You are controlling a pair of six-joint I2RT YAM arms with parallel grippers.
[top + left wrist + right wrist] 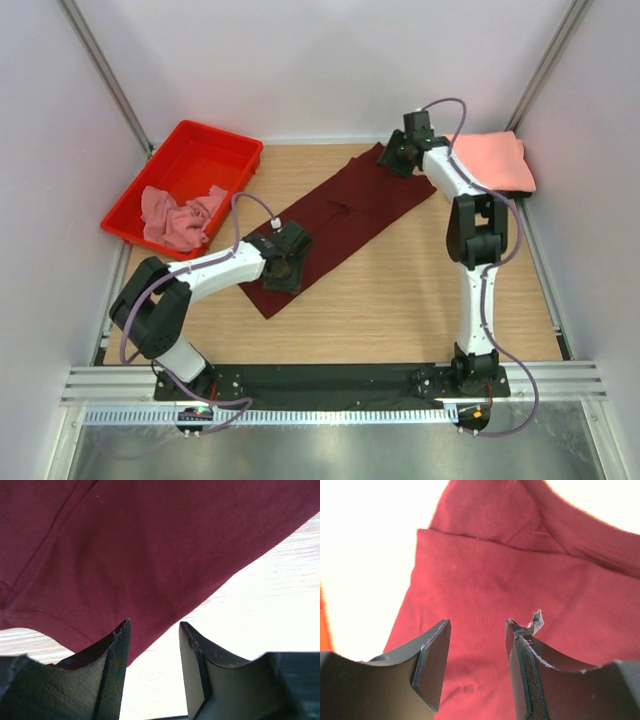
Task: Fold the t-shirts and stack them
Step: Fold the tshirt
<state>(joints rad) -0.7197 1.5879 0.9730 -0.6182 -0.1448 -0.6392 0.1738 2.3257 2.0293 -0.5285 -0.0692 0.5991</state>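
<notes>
While the dark maroon cloth t-shirt [345, 215] lies diagonally, I see my left gripper [152, 627] spread empty over its near end, right gripper [477, 625] likewise over its far end.

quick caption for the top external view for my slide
Maroon t-shirt laid as a long strip mid-table, dusty pink t-shirt crumpled in red tray, salmon t-shirt folded at right.

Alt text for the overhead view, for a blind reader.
A dark maroon t-shirt lies in a diagonal strip on the table, left gripper at its near end, right gripper at its far end. A red tray holds a crumpled pink shirt; a folded salmon shirt lies far right.
</notes>
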